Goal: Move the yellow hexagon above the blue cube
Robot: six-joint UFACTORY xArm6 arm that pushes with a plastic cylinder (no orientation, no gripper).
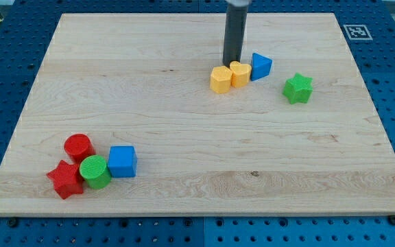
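The yellow hexagon (pixel 220 79) lies right of the board's middle, near the view's top, touching a second yellow block (pixel 240 73) on its right. The blue cube (pixel 122 162) sits at the lower left. My tip (pixel 232 63) stands just above the two yellow blocks, at the seam between them, close to or touching their upper edges. The rod rises straight up out of the view's top.
A blue triangle (pixel 260 66) touches the second yellow block's right side. A green star (pixel 298 88) lies further right. A red cylinder (pixel 78 146), a green cylinder (pixel 95 171) and a red star (pixel 65 180) cluster left of the blue cube. The wooden board (pixel 197 199) ends on blue pegboard.
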